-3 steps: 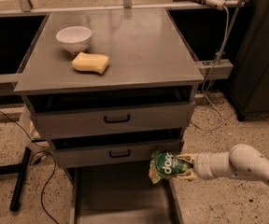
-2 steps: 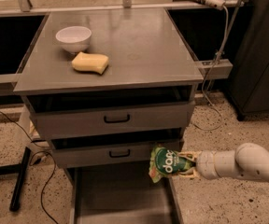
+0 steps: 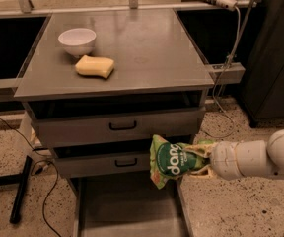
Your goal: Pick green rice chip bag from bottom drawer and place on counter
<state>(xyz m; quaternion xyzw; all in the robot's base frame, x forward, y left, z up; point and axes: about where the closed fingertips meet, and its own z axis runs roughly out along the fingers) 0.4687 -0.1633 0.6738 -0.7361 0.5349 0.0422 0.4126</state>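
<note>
The grey cabinet (image 3: 117, 127) fills most of the view, up and to the left of the gripper. Its counter (image 3: 147, 48) lies well above and behind the gripper, a flat grey top with a thin rim. The bottom drawer (image 3: 127, 206) is pulled out, a shallow grey tray just below and to the left of the gripper. The two upper drawers with black handles, the top one (image 3: 73, 130) and the middle one (image 3: 90, 164), sit to the gripper's left, both slightly open.

The white arm (image 3: 260, 159) reaches in from the right at the height of the middle drawer. At its end the gripper (image 3: 197, 158) is closed around the right end of the green rice chip bag (image 3: 170, 164), its pale fingers (image 3: 201, 148) pinching the crumpled top of the bag from above and below. The bag hangs in the air, clear of the drawer tray, above the tray's right edge and in front of the middle drawer's right corner. It is glossy and crinkled, with a dark green round logo and white letters facing the camera.

On the counter, far up and to the left of the gripper, a yellow sponge (image 3: 95, 66) lies near a white bowl (image 3: 77, 41).
</note>
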